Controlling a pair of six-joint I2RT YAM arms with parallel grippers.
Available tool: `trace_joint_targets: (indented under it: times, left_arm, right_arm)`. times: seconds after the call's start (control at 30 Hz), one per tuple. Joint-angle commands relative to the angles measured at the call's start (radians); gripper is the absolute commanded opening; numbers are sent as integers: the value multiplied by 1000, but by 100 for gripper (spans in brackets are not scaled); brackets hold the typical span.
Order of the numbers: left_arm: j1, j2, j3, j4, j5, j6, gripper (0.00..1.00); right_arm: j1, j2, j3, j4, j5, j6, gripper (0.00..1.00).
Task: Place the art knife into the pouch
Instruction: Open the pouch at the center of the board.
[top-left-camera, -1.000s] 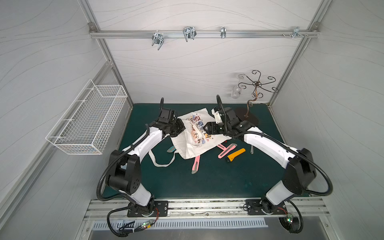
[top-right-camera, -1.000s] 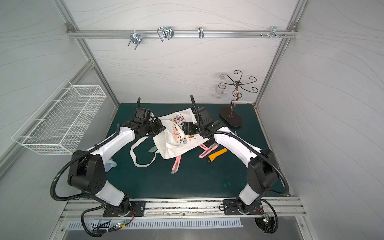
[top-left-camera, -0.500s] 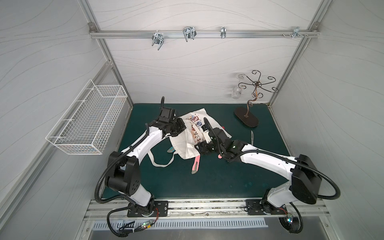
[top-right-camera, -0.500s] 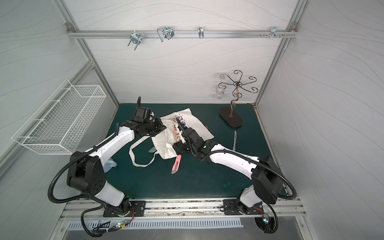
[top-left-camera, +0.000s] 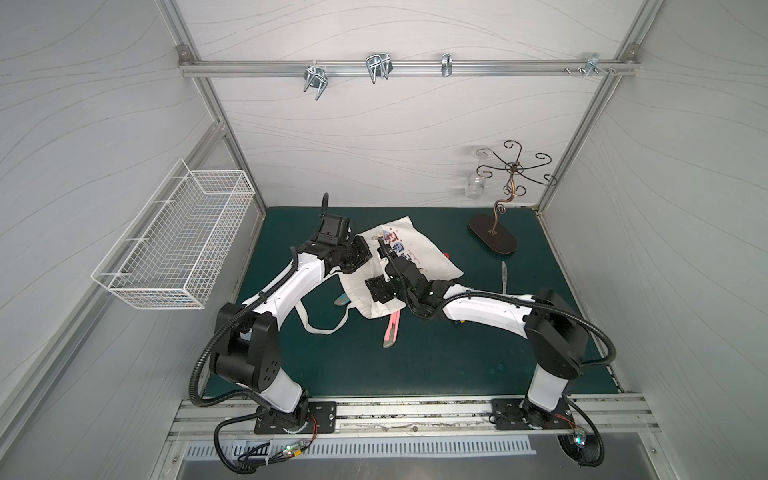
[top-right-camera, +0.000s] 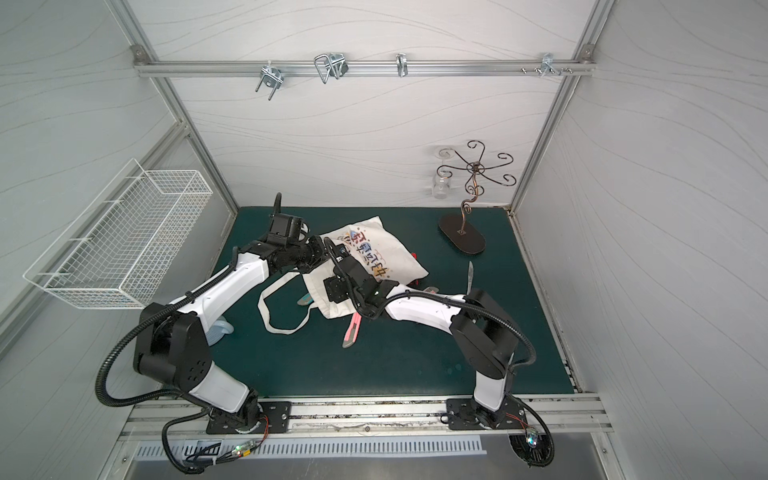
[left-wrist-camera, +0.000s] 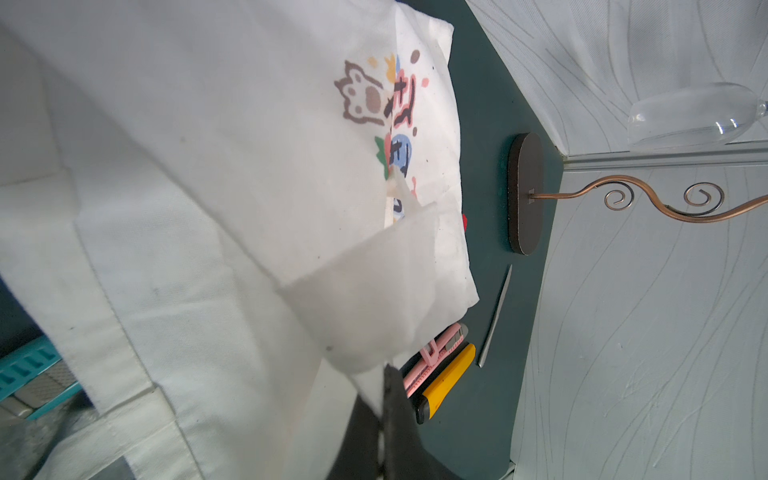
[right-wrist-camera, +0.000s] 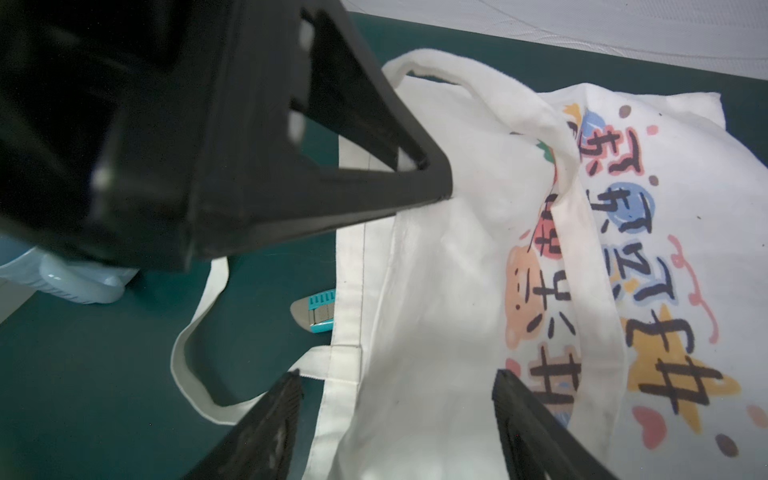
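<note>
The pouch (top-left-camera: 415, 259), a white tote with its cartoon lettering facing up, lies on the green mat (top-left-camera: 436, 365) in both top views. My left gripper (top-left-camera: 365, 259) is shut on the cloth at the pouch's mouth (left-wrist-camera: 365, 324) and holds it raised. My right gripper (right-wrist-camera: 395, 378) hangs open and empty over the mouth's hem; it also shows in a top view (top-right-camera: 334, 289). A pink art knife (top-left-camera: 392, 330) lies in front of the pouch. A teal knife (right-wrist-camera: 318, 311) pokes out from under the hem. A yellow knife (left-wrist-camera: 446, 380) and another pink knife (left-wrist-camera: 436, 353) lie by the pouch's front right corner.
A thin silver blade (top-left-camera: 504, 276) lies right of the pouch. A bronze hook stand (top-left-camera: 494, 239) with a hanging glass (top-left-camera: 473, 189) stands at the back right. A white wire basket (top-left-camera: 178, 245) hangs on the left wall. One strap handle (top-left-camera: 322, 328) trails forward.
My right arm has swung from the pouch's back right across it, forward and left, to the mouth. The left gripper has kept its hold on the cloth.
</note>
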Motion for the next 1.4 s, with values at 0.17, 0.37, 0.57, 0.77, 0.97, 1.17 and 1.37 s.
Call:
trace_joint_targets:
  times: [0.17,0.37,0.57,0.77,0.97,1.17,1.37]
  left_arm:
    - [-3,-35,20,17,-9,-2,0]
    - [-4,-34,27,8,-14,1,0]
    - [-3,-29,27,7,-11,-3,0]
    - [-4,-34,24,-2,-12,3,0]
    - [11,-37,42,-8,-4,5,0]
    - [104,-65,159,-62,43,15,22]
    - [187,-127,230,-122,56,50,36]
  right_arm:
    - [-25,85,38,110,94,-22,69]
    - [-45,113,42,137,103,-7,63]
    - [-64,145,58,150,95,8,46]
    - [-76,164,97,143,69,3,11]
    - [-99,135,101,115,6,26,0]
    - [-170,76,118,24,-145,98,0]
    - [-280,47,217,-100,-342,178,0]
